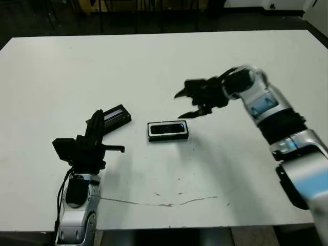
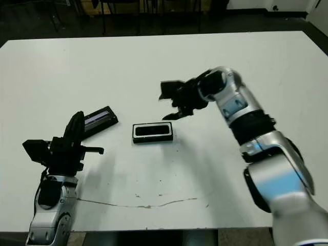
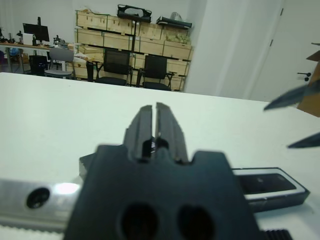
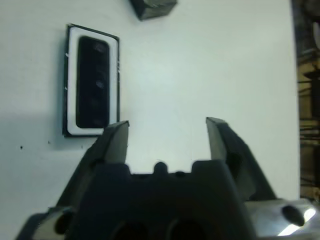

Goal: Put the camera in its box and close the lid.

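The camera (image 4: pixel 93 82) is lying inside the box (image 1: pixel 168 130) at the middle of the worktop (image 1: pixel 164 66), so the lid (image 1: pixel 114 116) step seems next: it is sitting just left of the box, by the left gripper (image 1: pixel 97 125), whose fingers are pressed together, empty. The right gripper (image 1: pixel 187 105) is hovering wide open beside the box, holding nothing.
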### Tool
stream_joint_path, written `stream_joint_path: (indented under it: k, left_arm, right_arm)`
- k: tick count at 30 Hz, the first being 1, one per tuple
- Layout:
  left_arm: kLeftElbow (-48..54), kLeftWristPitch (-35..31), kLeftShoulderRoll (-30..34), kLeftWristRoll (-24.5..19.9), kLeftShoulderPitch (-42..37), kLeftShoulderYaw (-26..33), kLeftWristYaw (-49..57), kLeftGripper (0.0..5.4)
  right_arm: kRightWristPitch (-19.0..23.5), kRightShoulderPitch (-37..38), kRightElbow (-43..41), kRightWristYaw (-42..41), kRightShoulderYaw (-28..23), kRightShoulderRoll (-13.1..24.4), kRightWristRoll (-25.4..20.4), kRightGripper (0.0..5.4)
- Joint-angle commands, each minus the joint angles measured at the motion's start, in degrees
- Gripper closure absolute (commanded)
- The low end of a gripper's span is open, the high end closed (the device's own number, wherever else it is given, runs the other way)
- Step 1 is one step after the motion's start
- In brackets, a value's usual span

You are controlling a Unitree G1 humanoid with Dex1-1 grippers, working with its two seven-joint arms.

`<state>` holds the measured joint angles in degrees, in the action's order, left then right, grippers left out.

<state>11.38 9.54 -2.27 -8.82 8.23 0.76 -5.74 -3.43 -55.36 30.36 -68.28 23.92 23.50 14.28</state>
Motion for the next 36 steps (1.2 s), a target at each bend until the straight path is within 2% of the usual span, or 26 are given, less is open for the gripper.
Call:
stream_joint_path:
  k: [1, 4, 7, 10, 12, 15, 17, 20, 23, 27, 30, 36]
  left_arm:
    - [-0.56, -0.94, 0.39, 0.25, 0.45, 0.11, 0.19, 5.4]
    - [-0.61, -0.69, 0.29, 0.51, 0.45, 0.03, 0.34, 5.4]
    - [-0.46, -0.96, 0.33, 0.51, 0.46, 0.05, 0.36, 5.4]
    - [-0.45, -0.86, 0.56, 0.69, 0.27, 0.24, 0.43, 5.4]
    - [-0.6, -0.4, 1.01, 0.52, 0.16, 0.63, 0.07, 5.4]
    - [0.61, -0.52, 2.68, 0.37, 0.24, 1.94, -0.64, 5.4]
    - [3.16, -1.31, 5.24, -0.45, 0.53, 3.6, -2.16, 5.4]
    - [7.12, -2.79, 11.92, -1.31, 0.55, 6.5, -6.73, 5.4]
    - [10.93, -7.6, 21.33, -3.39, -0.48, 10.63, -12.98, 5.09]
    - [11.14, -14.32, 31.84, -6.55, -4.78, 15.1, -19.66, 4.4]
    - [7.8, -17.11, 37.63, -7.14, -9.55, 15.34, -24.29, 3.83]
    - [-7.55, -15.17, 41.13, -8.48, -20.77, 10.72, -35.93, 2.71]
  right_arm:
    - [0.38, 1.79, -2.16, 0.79, -0.83, 1.9, -0.24, 1.57]
    - [1.61, 2.52, -4.33, 2.21, -2.55, 2.99, -1.01, 1.05]
    - [2.95, 4.76, -5.93, 4.46, -7.49, 2.79, -5.67, 0.53]
    - [3.51, 10.21, -9.81, 12.14, -14.24, 1.02, -10.83, 0.01]
    - [5.15, 14.33, -13.75, 17.64, -17.41, -0.39, -13.14, 0.12]
    - [4.5, 20.7, -19.33, 23.28, -20.37, -1.5, -15.48, 0.54]
    - [4.9, 25.29, -23.96, 25.29, -21.48, -0.9, -16.28, 0.9]
    - [7.05, 30.91, -29.66, 26.48, -23.1, -0.08, -18.68, 1.46]
    - [8.24, 34.85, -32.33, 26.12, -24.94, 1.11, -21.64, 2.03]
    - [8.4, 37.1, -33.79, 26.39, -26.1, 2.62, -23.21, 2.75]
    - [8.64, 37.41, -33.69, 27.26, -26.27, 2.5, -23.86, 3.3]
    - [9.1, 37.38, -33.52, 27.98, -25.56, 1.75, -25.0, 4.42]
